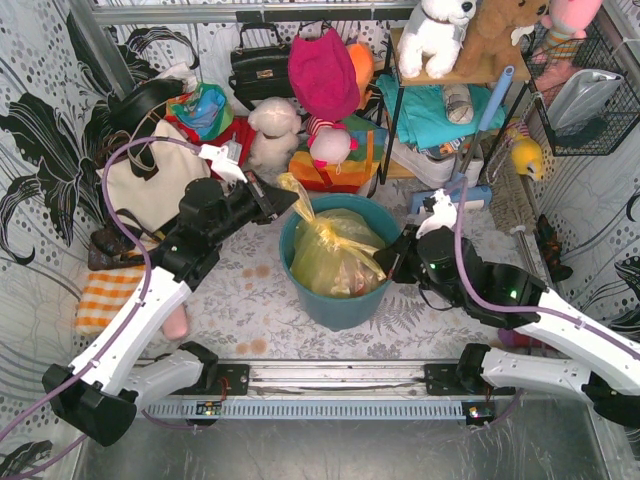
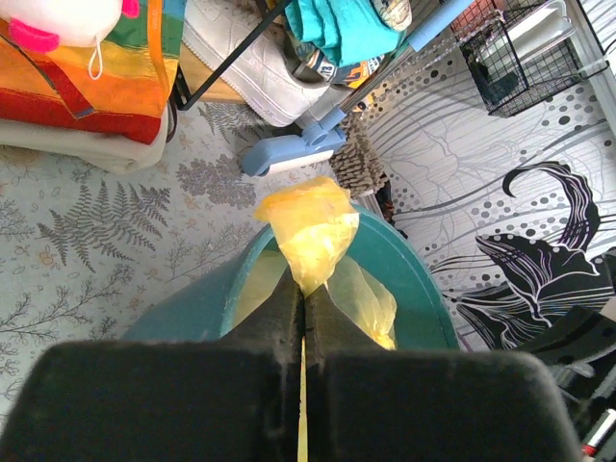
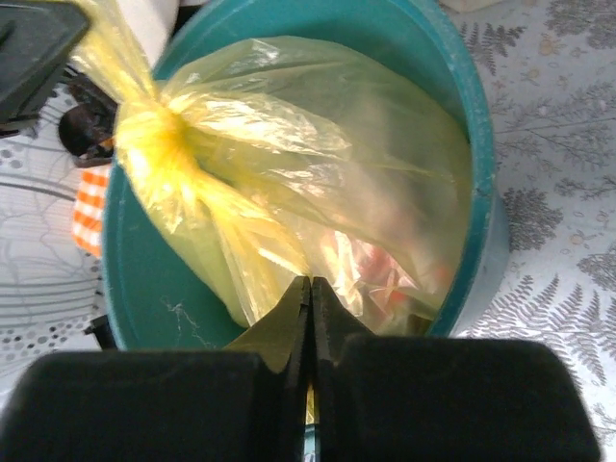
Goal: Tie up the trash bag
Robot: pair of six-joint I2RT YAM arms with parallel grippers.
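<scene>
The trash bag (image 1: 330,255), thin crinkly yellow plastic, sits inside the round teal bucket (image 1: 340,305). Its top is gathered into a twisted neck (image 3: 164,144) with a tail pulled up and left over the rim. My left gripper (image 1: 290,200) is shut on that tail (image 2: 310,226), and yellow film shows between its closed jaws (image 2: 304,289). At the bucket's right side, my right gripper (image 1: 385,262) is shut on a fold of the bag (image 3: 318,144), its tips (image 3: 310,281) just inside the rim (image 3: 481,173). Reddish and pale contents show through the plastic.
A cream tote bag (image 1: 150,185) and black handbags lie at the back left. Plush toys (image 1: 320,90) and a shelf rack (image 1: 440,110) stand behind the bucket. A blue brush lies at the right, an orange checked cloth (image 1: 105,295) at the left.
</scene>
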